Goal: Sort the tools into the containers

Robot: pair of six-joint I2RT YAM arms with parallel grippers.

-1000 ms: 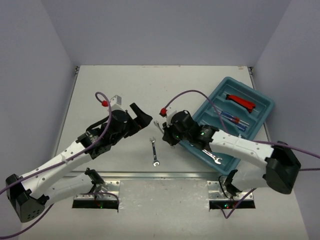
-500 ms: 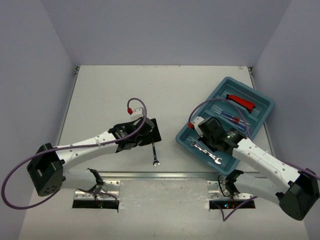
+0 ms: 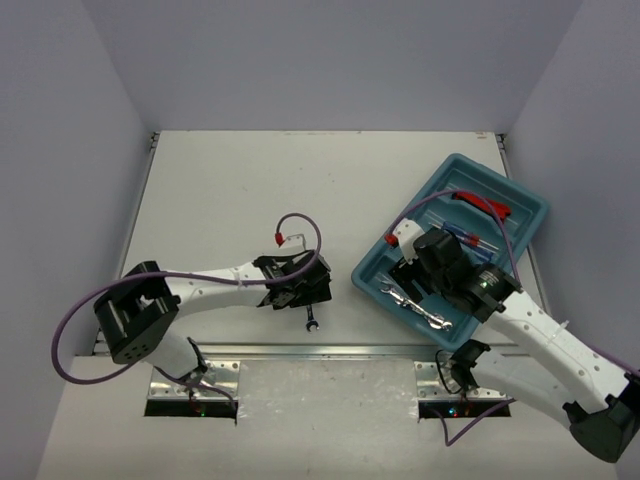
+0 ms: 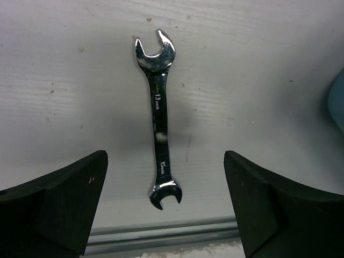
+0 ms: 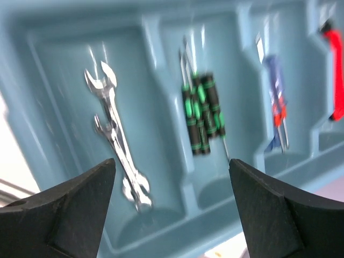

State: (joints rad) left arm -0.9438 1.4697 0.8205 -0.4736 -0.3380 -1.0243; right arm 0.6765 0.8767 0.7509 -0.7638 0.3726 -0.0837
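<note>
One silver open-end wrench (image 4: 159, 123) lies on the white surface (image 4: 258, 64) between the spread fingers (image 4: 59, 204) of the left tool (image 4: 165, 156), which probably must descend and close next, while the right tool (image 5: 172, 164) hangs open over the teal tray (image 5: 64, 32)

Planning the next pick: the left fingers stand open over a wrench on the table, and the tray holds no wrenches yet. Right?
Not quite: the tray already holds wrenches in an end compartment, as the right wrist view shows. The left fingers do stand open over a wrench on the table.
</note>
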